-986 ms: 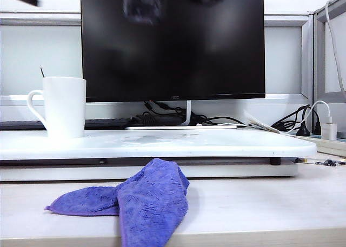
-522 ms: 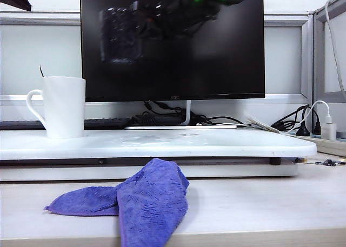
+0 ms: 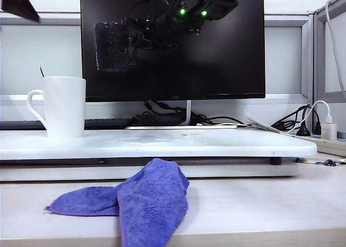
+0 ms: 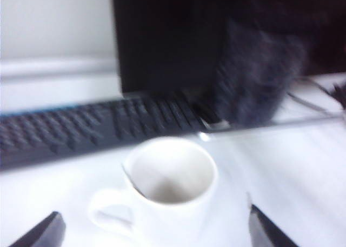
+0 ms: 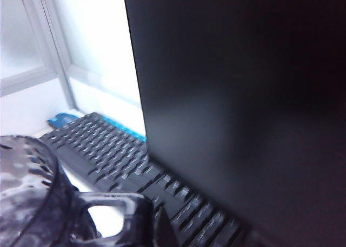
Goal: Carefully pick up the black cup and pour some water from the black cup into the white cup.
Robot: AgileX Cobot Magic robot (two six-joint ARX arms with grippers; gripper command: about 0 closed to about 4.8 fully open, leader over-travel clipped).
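Observation:
The white cup (image 3: 64,106) stands upright at the left end of the raised white board (image 3: 216,145), handle to the left; it is also in the left wrist view (image 4: 173,185), with something thin leaning inside. The black cup (image 3: 113,46) hangs in the air in front of the monitor, right of and above the white cup. My right gripper (image 3: 138,39) is shut on its handle (image 5: 127,214), and its dimpled wall (image 5: 27,198) shows close up. My left gripper (image 3: 19,2) is high at the far left, open (image 4: 154,236), above and short of the white cup.
A dark monitor (image 3: 173,47) fills the back, with a black keyboard (image 4: 81,128) and cables (image 3: 162,117) at its foot. A purple cloth (image 3: 135,198) lies on the desk in front of the board. A charger and plugs (image 3: 324,125) sit at the right.
My right arm has come down and to the left, carrying the black cup from the top of the view to a spot above and right of the white cup. The white cup has not moved.

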